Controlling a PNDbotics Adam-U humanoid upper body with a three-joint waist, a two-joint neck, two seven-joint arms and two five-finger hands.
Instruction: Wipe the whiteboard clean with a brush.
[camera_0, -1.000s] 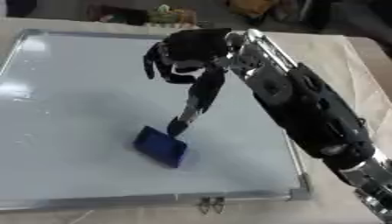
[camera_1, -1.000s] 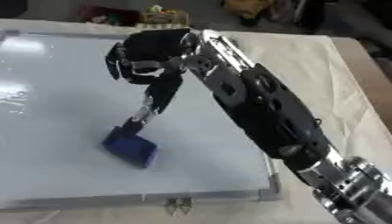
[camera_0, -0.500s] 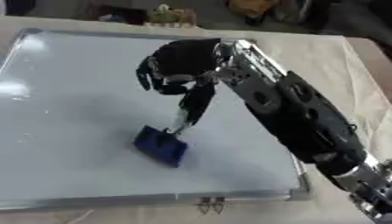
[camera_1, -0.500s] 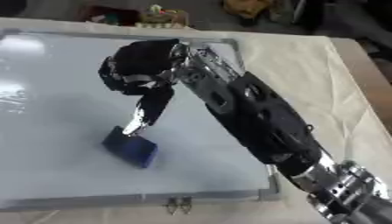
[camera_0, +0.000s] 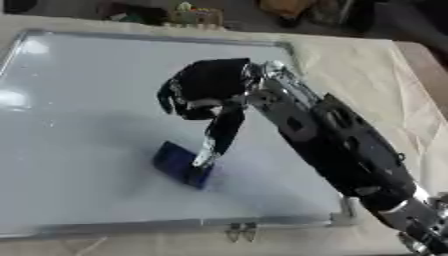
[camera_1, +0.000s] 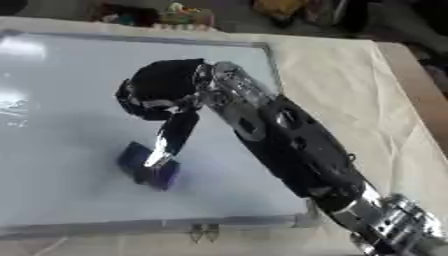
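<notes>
A large whiteboard lies flat on the table and looks blank. A small dark blue brush rests on it near the front middle. My right arm reaches in from the lower right, and my right hand hovers over the board just behind the brush. One straight finger points down, its tip above the brush. The other fingers curl at the hand's left side and hold nothing. My left hand shows in no view.
A cream cloth covers the table to the right of the board, with a brown edge beyond it. Small clutter sits past the board's far edge. A metal clip hangs on the near frame.
My right hand has come nearer over the board, so the straight finger is lower above the brush. The brush has stayed almost in place.
</notes>
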